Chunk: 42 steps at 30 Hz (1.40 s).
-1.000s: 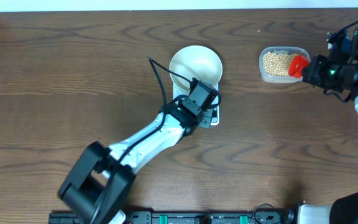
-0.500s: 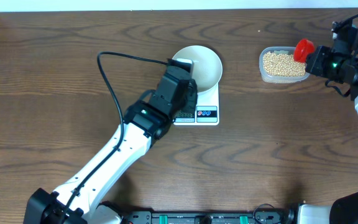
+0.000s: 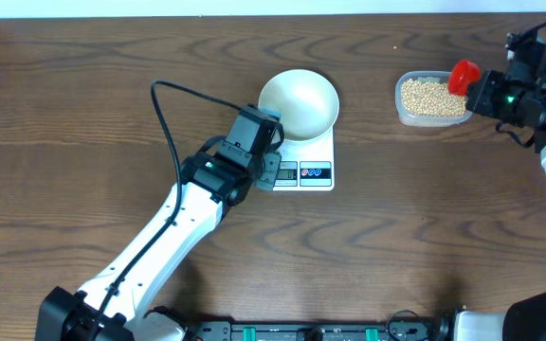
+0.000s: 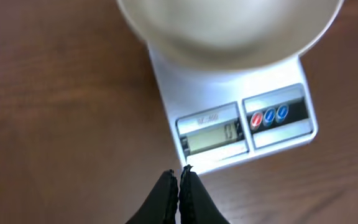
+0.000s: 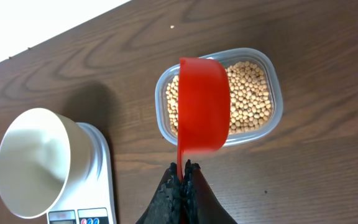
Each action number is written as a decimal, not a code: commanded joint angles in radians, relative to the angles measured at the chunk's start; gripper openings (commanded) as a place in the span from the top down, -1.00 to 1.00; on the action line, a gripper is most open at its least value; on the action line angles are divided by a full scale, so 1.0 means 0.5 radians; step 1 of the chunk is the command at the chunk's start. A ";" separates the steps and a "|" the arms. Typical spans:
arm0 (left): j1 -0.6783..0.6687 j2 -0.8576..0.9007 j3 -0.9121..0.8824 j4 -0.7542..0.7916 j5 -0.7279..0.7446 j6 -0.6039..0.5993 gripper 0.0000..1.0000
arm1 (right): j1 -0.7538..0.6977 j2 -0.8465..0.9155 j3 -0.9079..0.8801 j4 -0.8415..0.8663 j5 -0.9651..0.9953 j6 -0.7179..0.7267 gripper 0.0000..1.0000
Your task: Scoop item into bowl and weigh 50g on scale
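Note:
The white bowl (image 3: 299,101) sits empty on the white scale (image 3: 316,156), whose display and red and blue buttons (image 4: 269,116) face front. It also shows in the left wrist view (image 4: 229,31) and the right wrist view (image 5: 33,158). The beige beans (image 3: 429,96) fill a clear tub (image 5: 272,74) at the right. My left gripper (image 4: 180,173) is shut and empty, its tips just at the scale's front left corner (image 4: 191,158). My right gripper (image 5: 184,167) is shut on the handle of a red scoop (image 5: 202,102), held above the tub's right end.
A black cable (image 3: 173,114) loops from the left arm over the table left of the bowl. The white wall edge runs along the table's far side (image 3: 254,8).
My left arm swung left off the scale and drew back slightly, uncovering the display. My right gripper lifted the red scoop up over the tub, then held still.

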 commanded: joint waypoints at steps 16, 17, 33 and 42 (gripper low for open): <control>-0.175 -0.018 -0.110 -0.205 0.050 -0.270 0.85 | -0.011 0.002 0.031 -0.101 0.007 -0.007 0.98; -0.175 -0.018 -0.122 -0.194 0.082 -0.242 0.86 | -0.011 0.002 0.031 -0.108 0.007 -0.008 0.98; -0.174 -0.018 -0.176 -0.054 0.206 -0.130 0.09 | -0.011 0.002 0.031 -0.207 0.007 -0.008 0.97; -0.174 -0.018 -0.176 -0.055 0.206 -0.130 -0.64 | -0.011 0.002 0.031 -0.236 0.007 -0.008 0.98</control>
